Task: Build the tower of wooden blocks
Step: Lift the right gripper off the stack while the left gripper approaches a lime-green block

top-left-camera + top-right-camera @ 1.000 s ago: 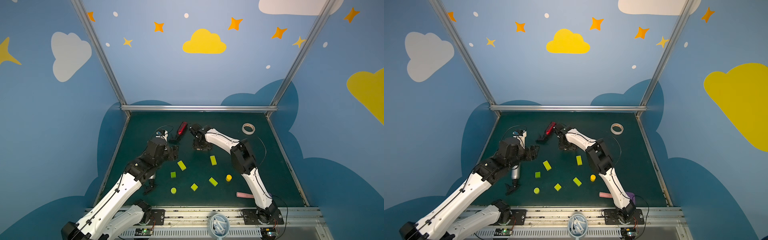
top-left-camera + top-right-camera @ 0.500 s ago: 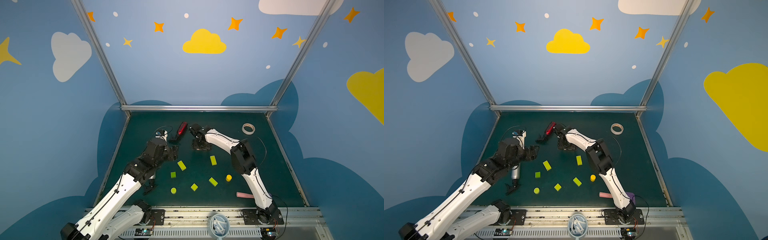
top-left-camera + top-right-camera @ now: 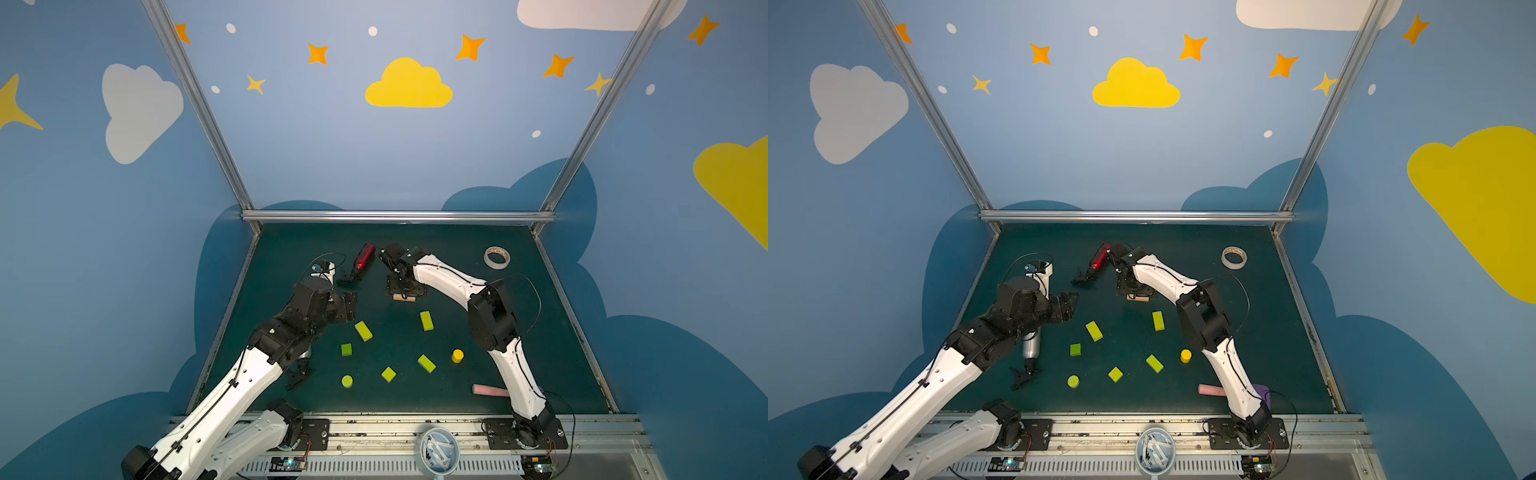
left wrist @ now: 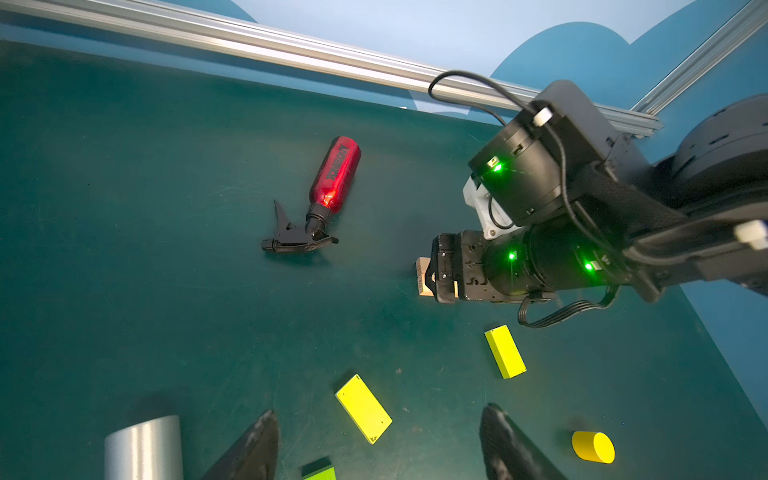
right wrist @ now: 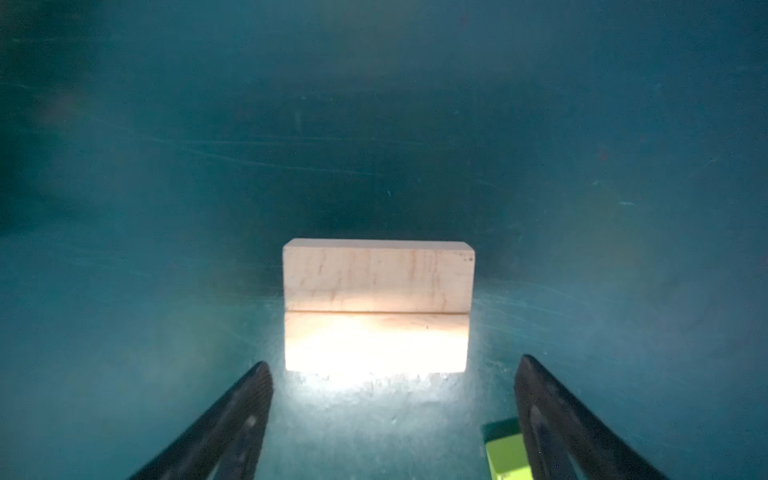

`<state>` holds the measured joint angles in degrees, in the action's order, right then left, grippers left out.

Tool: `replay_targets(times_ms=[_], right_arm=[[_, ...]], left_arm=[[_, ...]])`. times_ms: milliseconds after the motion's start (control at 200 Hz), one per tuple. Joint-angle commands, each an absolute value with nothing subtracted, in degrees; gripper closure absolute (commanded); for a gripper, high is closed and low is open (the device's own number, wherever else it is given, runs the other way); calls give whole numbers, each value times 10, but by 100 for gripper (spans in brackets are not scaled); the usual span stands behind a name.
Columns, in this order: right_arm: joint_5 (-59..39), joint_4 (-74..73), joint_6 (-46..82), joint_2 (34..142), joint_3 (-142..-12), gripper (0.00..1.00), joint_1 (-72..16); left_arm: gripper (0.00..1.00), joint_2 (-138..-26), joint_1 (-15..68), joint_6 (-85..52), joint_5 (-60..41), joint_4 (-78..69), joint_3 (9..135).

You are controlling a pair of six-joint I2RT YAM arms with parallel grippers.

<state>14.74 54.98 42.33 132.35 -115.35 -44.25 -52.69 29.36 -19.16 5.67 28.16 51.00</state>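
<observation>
Red bottle [image 3: 365, 257] near tan bars [image 5: 378, 291]

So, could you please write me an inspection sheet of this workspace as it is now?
Surface: dark green mat, lightly scratched.
Job's things: two tan bars pressed together, far centre; three lime bars, two lime cubes, lime cylinder and yellow cylinder scattered, apart from each other.
Clutter: red spray bottle, silver spray bottle, tape roll, pink-handled tool.
Grippers: left gripper, jaws open, empty; right gripper, jaws open at the tan bars, no contact seen.
Cables: black cable looping behind the left gripper, another on the right side; both clear of the blocks.
Surroundings: blue walls with clouds and stars; aluminium frame.
</observation>
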Motion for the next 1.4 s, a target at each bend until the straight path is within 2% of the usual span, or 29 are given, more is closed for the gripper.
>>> replay_targets(times_ms=[0, 155, 305, 395, 451, 571, 641, 751, 811, 1001, 1116, 1397], right_arm=[[149, 556, 411, 1261, -1143, 11, -446], [122, 516, 389, 1185, -1088, 11, -435], [43, 445, 377, 1094, -984, 11, -402], [17, 432, 372, 1055, -934, 16, -385], [8, 430, 370, 1041, -911, 29, -378], [-19, 414, 368, 1019, -862, 81, -368], [-30, 402, 371, 1006, -830, 100, -366], [-43, 388, 365, 983, -789, 100, -364], [-42, 385, 361, 970, -769, 100, -364], [-17, 394, 352, 944, -723, 100, -363], [-14, 392, 350, 939, -702, 100, -361], [-10, 375, 350, 920, -665, 100, -352]], left_arm=[[25, -521, 291, -195, 57, 288, 511], [26, -537, 291, -195, 52, 295, 522], [28, -557, 291, -198, 43, 297, 535], [31, -576, 290, -203, 33, 297, 542], [34, -591, 291, -207, 24, 297, 548], [45, -628, 289, -222, 9, 299, 563], [54, -650, 289, -228, 0, 303, 572], [68, -683, 288, -238, -14, 318, 587], [70, -702, 288, -242, -19, 332, 595], [46, -779, 287, -269, -43, 403, 627], [36, -838, 287, -296, -70, 449, 649], [40, -924, 287, -372, -110, 450, 647]])
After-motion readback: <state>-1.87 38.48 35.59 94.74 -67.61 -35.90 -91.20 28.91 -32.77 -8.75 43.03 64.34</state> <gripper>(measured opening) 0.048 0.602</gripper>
